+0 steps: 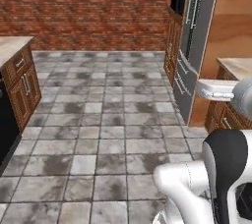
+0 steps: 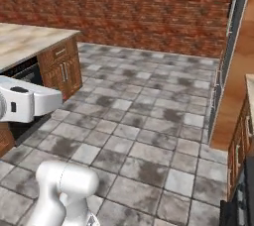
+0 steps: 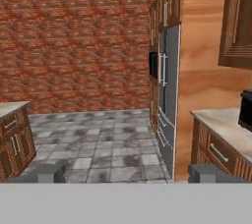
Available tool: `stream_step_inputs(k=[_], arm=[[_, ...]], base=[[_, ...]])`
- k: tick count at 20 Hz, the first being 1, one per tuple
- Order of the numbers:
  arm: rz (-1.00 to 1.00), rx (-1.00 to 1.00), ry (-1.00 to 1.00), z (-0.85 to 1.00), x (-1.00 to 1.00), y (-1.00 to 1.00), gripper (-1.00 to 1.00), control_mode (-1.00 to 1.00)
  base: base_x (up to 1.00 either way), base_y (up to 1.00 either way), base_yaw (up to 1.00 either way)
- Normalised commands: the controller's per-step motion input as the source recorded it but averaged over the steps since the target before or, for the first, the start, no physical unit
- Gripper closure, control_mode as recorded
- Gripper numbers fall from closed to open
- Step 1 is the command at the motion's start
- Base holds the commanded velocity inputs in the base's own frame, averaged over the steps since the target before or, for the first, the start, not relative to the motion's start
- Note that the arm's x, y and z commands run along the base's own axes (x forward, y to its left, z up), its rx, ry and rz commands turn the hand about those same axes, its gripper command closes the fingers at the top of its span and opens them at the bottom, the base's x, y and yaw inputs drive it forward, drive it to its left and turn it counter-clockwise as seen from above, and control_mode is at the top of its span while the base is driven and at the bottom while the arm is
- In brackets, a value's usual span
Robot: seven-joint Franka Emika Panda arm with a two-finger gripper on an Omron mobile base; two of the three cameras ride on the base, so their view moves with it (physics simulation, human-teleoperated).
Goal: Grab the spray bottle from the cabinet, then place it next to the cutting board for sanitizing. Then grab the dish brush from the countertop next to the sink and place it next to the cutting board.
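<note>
1. Fingertips (image 3: pixel 49 173) of the gripper (image 3: pixel 129 174) stood wide apart, holding nothing.
2. Countertop (image 3: pixel 224 125) lay ahead to the right; floor (image 3: pixel 98 144) filled the middle.
3. Bottle and brush: whereabouts could not be told.

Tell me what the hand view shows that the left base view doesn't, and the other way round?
Hand view alone: the open gripper, its dark fingertips wide apart with nothing between them, and a wooden wall cabinet at upper right. Left base view alone: the robot's white arm and a dark appliance front at the left edge. Both: the brick wall, the grey tiled floor, the steel fridge, and beige countertop on wooden base cabinets.
</note>
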Motion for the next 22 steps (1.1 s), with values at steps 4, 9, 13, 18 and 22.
stream_step_inputs(k=[4,9,13,18,22], arm=[[0.0,0.0,0.0,0.0,0.0,0.0,-1.0,1.0],[0.0,0.0,0.0,0.0,0.0,0.0,-1.0,1.0],[0.0,0.0,0.0,0.0,0.0,0.0,-1.0,1.0],[0.0,0.0,0.0,0.0,0.0,0.0,-1.0,1.0],[0.0,0.0,0.0,0.0,0.0,0.0,-1.0,1.0]], base=[[0.0,0.06,1.0],[0.0,0.0,1.0],[0.1,0.0,1.0],[0.96,0.1,0.76],[0.97,0.49,0.69]])
